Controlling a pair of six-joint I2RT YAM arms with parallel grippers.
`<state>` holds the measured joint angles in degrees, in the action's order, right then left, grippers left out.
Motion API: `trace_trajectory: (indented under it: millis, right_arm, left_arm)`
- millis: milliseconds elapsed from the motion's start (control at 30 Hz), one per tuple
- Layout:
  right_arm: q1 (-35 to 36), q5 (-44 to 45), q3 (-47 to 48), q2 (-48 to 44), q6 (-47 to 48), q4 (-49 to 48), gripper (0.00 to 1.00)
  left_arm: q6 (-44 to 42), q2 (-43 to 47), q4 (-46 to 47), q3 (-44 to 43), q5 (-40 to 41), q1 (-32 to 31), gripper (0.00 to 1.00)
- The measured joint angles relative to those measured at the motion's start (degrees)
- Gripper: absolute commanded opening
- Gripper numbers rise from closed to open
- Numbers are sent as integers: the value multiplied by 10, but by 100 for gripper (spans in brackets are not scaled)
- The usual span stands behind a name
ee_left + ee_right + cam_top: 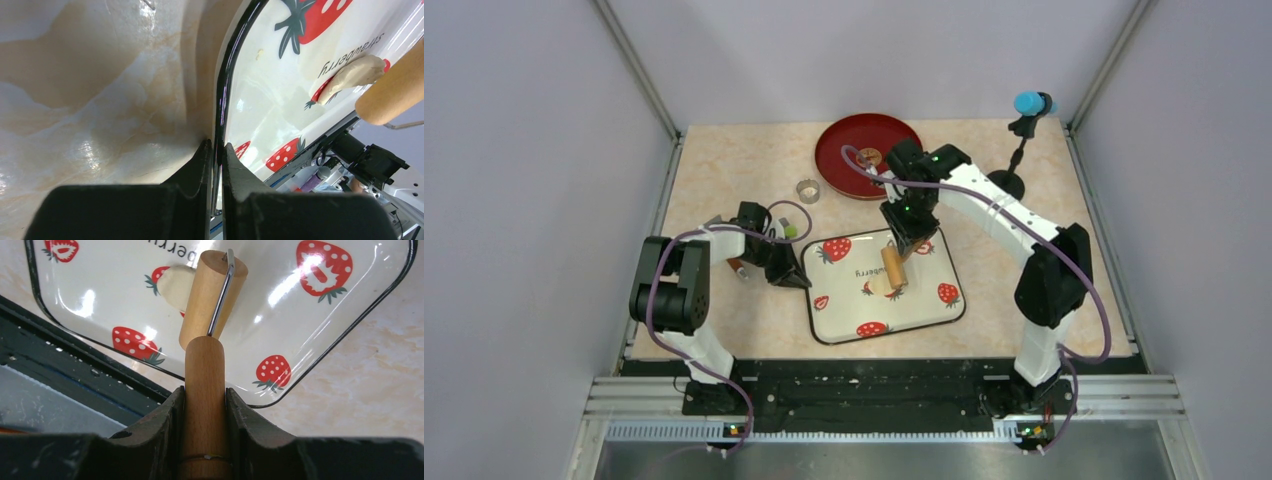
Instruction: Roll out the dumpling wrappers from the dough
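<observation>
On the strawberry tray [919,312], the dough [352,75] lay against the roller [212,295], whose handle our right tool [205,395] grasped; our left tool [216,150] clenched the tray's rim. We judged a hard push could tear the dough or wrench the tray free.

Even overhead light fills the cell, shadows soft and short. White glare streaks the glossy strawberry tray [320,315] and marbled tabletop [75,100] in the wrist views; the left gripper [216,146] looms dark, soft-edged.
</observation>
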<state>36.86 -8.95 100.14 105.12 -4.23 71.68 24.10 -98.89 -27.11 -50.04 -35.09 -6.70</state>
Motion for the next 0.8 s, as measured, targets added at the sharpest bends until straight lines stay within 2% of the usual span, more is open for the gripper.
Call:
trace_trajectory:
  millis: [133, 400, 800]
  right_arm:
    - [0, 19, -16, 4, -1, -6, 0]
    - [2, 0, -52, 4, -13, -42, 0]
    - [2, 15, -66, -2, -28, -50, 0]
  left_arm:
    - [0, 0, 0, 0, 0, 0, 0]
    - [0, 0, 0, 0, 0, 0, 0]
    - [9, 1, -2, 0, 4, 0, 0]
